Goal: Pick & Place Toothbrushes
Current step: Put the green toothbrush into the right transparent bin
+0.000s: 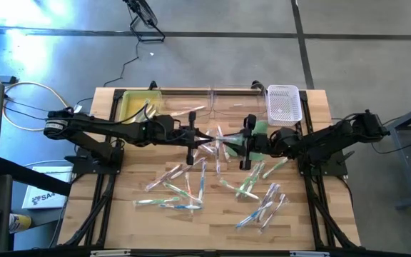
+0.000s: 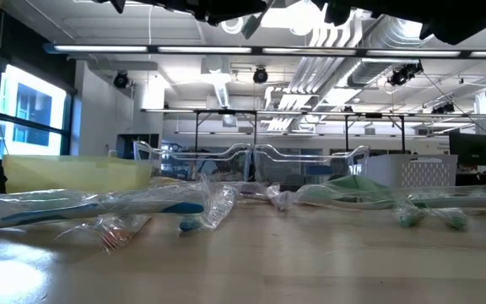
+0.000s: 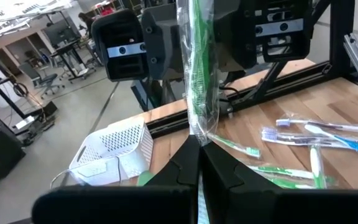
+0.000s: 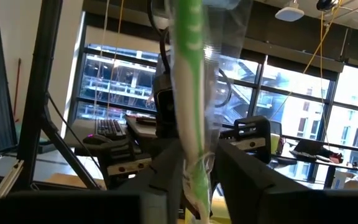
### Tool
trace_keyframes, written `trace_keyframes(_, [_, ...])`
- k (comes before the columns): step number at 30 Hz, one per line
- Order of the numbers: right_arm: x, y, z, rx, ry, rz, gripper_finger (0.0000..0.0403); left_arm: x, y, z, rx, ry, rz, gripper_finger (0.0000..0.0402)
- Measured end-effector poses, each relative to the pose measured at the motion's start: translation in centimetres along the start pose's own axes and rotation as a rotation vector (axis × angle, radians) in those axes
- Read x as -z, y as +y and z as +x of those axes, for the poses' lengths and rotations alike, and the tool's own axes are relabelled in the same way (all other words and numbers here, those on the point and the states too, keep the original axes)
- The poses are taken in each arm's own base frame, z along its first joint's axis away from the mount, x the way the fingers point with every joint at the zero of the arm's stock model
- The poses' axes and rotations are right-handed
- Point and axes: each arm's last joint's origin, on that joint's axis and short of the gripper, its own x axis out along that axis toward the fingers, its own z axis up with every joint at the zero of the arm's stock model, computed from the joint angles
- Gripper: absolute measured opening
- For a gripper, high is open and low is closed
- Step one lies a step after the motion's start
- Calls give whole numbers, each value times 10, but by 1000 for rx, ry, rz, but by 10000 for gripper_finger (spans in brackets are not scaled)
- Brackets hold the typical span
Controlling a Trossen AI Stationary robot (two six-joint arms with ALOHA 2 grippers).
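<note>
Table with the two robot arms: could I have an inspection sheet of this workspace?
Surface: wooden table, bare between items.
Job's things: wrapped toothbrushes scattered across the middle; one green toothbrush lifted off the table.
Clutter: green cloth; yellow bin, clear bins and white basket along the far edge.
Grippers: left pincer shut on the green toothbrush's wrapper; right pincer at its other end.
Cables: looped cable by the left arm; black cable on the floor.
Surroundings: grey floor, workshop desks, windows.
</note>
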Motion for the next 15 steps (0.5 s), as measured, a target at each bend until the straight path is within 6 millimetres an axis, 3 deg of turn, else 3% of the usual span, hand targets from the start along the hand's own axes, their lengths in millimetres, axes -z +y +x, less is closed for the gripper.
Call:
trace_keyframes(6, [0, 0, 0, -1, -1, -1, 19, 0, 0, 0, 3, 5, 1, 0])
trace_keyframes(15, [0, 0, 0, -1, 2, -1, 10, 2, -1, 0, 8, 18, 1, 0])
